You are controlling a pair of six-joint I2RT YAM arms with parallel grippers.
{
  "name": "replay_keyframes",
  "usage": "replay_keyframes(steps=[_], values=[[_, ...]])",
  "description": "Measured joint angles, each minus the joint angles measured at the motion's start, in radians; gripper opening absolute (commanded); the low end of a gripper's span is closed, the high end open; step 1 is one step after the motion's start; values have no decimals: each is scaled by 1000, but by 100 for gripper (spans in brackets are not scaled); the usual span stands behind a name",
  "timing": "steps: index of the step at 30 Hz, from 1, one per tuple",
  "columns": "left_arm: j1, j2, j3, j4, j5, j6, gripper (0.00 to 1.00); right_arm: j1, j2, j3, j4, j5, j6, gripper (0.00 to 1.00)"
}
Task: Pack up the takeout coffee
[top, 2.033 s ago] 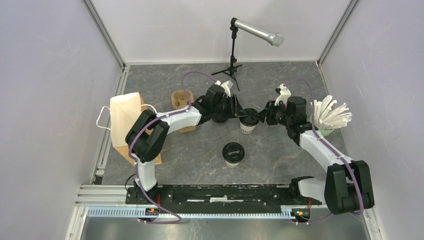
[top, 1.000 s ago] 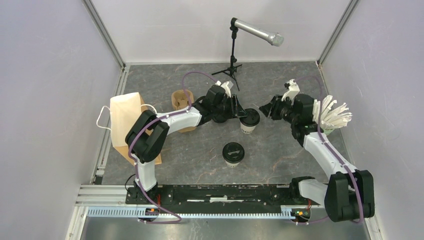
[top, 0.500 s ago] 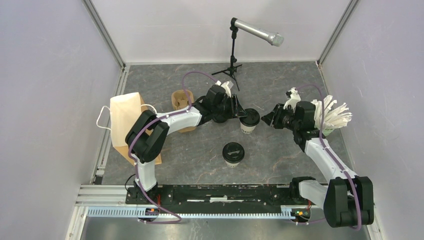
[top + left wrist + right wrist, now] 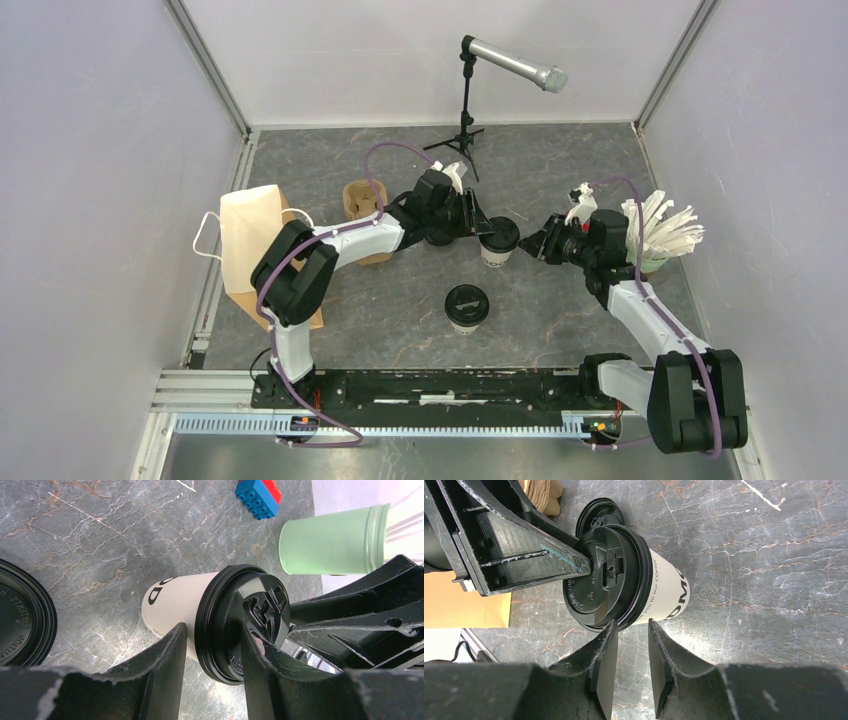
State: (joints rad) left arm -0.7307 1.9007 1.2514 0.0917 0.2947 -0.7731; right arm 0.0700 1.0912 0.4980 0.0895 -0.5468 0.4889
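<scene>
A white takeout coffee cup (image 4: 498,243) with a black lid (image 4: 606,580) stands upright mid-table. My left gripper (image 4: 483,228) is shut on its lid. In the left wrist view (image 4: 214,632) one finger lies under the rim against the cup wall (image 4: 172,597) and the other rests on the lid top. My right gripper (image 4: 537,245) sits just right of the cup, its jaws a narrow gap apart and empty. Its fingertips (image 4: 611,626) reach the lid's edge. A second lidded cup (image 4: 466,306) stands nearer the arm bases.
A brown cup carrier (image 4: 358,199) and a tan paper bag (image 4: 248,250) are at the left. A green cup of straws (image 4: 655,240) stands behind my right wrist. A microphone stand (image 4: 466,120) is at the back, with a blue-red brick (image 4: 257,495) nearby. Another black lid (image 4: 599,511) shows near the carrier.
My right gripper shifted slightly to the right beside the cup, its jaws still as far open as before. Left gripper and both cups stayed put.
</scene>
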Motion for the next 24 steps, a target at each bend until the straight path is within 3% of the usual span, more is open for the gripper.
replay_keyframes(steps=[16, 24], values=[[-2, 0, 6, -11, -6, 0, 49, -4, 62, -23, 97, -25, 25, 32], [-4, 4, 6, -6, -8, 0, 49, 2, 53, -204, 221, 82, -14, 29]])
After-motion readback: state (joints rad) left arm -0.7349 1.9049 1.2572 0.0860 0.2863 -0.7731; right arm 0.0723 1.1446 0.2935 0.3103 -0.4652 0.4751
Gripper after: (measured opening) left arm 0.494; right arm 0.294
